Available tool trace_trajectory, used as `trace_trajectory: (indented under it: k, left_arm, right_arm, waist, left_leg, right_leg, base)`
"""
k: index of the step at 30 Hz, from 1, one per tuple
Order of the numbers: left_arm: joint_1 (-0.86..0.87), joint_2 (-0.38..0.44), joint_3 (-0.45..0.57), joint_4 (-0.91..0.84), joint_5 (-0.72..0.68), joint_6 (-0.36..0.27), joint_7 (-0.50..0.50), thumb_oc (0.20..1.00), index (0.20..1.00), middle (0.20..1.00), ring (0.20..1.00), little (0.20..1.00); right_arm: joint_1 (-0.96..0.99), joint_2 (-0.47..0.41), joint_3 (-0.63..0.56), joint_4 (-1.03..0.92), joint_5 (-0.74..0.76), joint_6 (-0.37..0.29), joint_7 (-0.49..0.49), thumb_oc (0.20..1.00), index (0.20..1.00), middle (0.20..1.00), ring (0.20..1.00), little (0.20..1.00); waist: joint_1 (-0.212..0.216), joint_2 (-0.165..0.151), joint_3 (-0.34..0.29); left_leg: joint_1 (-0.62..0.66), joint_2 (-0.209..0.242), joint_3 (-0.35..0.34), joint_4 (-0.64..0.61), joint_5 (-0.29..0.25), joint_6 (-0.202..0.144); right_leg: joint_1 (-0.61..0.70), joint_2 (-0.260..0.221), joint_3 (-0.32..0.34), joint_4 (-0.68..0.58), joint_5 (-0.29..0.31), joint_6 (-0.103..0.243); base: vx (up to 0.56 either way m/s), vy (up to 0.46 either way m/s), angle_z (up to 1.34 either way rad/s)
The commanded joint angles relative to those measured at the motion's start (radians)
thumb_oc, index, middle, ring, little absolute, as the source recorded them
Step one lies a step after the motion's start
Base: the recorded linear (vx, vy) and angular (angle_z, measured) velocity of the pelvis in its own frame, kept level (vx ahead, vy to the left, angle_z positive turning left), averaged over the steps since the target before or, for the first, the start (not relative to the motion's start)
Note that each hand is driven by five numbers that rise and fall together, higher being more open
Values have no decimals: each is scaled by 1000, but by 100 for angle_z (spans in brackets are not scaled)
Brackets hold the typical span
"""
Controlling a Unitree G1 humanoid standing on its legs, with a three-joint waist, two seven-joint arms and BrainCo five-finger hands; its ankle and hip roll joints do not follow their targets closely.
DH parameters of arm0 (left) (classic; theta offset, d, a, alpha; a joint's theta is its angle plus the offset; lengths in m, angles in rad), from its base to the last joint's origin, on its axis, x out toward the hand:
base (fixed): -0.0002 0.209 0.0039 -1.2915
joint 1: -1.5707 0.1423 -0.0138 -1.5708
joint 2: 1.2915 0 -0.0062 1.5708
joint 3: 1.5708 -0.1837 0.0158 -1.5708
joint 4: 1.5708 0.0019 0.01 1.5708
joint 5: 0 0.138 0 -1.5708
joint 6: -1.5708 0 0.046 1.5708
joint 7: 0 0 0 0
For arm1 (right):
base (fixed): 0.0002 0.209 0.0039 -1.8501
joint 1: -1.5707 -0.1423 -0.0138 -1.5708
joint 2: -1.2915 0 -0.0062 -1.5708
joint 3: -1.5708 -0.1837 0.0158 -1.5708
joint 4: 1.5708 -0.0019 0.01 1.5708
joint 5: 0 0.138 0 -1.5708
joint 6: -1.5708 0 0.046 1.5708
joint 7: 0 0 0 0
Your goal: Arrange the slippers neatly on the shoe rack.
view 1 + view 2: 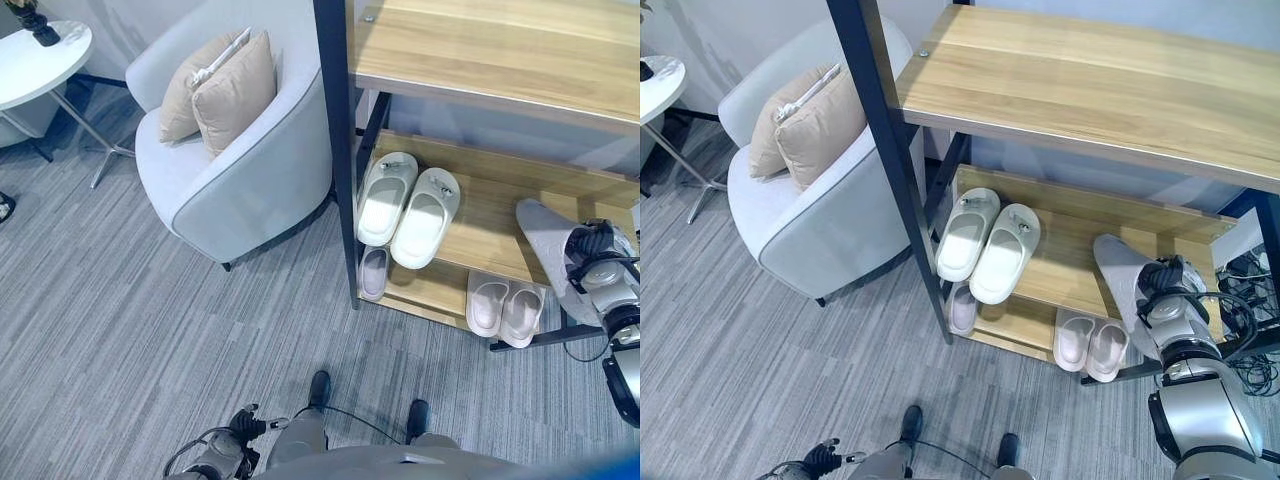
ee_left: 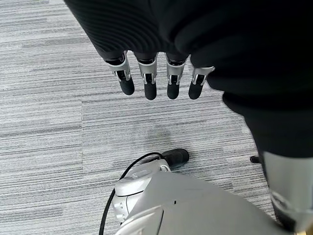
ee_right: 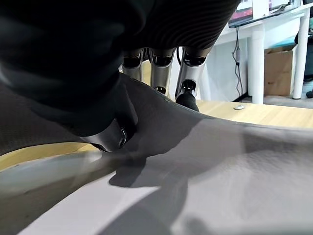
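The grey slipper (image 1: 1125, 275) is pinched in your right hand (image 1: 1170, 290), thumb on one face and fingers (image 3: 188, 81) curled over the other, and it is held above the right part of the middle shelf (image 1: 1070, 250) of the shoe rack (image 1: 335, 120). To the left of the hand, well apart, the white pair (image 1: 408, 208) already lies side by side on this shelf. Below the hand, the pink pair (image 1: 505, 308) sits on the bottom shelf. Lower the slipper flat, toe to the back, parallel to the white pair, before you let go. Your left hand (image 2: 156, 81) hangs down by the floor, fingers straight, holding nothing.
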Motion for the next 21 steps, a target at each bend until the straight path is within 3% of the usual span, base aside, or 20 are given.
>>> trace_trajectory:
  k: [1,10,12,21]
  left_arm:
    - [-44,2,-7,73,12,0,-3,1000,1000,1000,1000,1000]
    - [-39,-13,51,72,27,2,-4,1000,1000,1000,1000,1000]
    - [-13,-16,90,82,33,3,-12,1000,1000,1000,1000,1000]
    - [67,-20,158,102,78,-1,-33,1000,1000,1000,1000,1000]
  right_arm:
    - [45,-60,-9,-99,-79,-1,-67,200,200,200,200,200]
    - [299,3,-129,-498,-184,-34,-89,200,200,200,200,200]
    - [430,78,-167,-617,-190,-68,-68,200,200,200,200,200]
    - [644,123,-171,-768,-209,-154,36,200,200,200,200,200]
  waist:
    - [15,-48,-18]
    - [-5,-51,-59]
    - [-11,-53,-84]
    - [-19,-33,-99]
  left_leg:
    - [30,-28,35,6,-118,15]
    - [85,-19,56,6,-145,25]
    - [137,-14,80,6,-167,38]
    - [241,-11,139,8,-195,64]
  right_leg:
    - [27,-43,2,7,-6,56]
    - [57,-41,31,7,-12,57]
    - [76,-40,70,7,-17,56]
    - [111,-40,172,7,-26,52]
  base:
    - [0,0,0]
    - [3,28,-8]
    - [64,56,-50]
    - [25,23,-35]
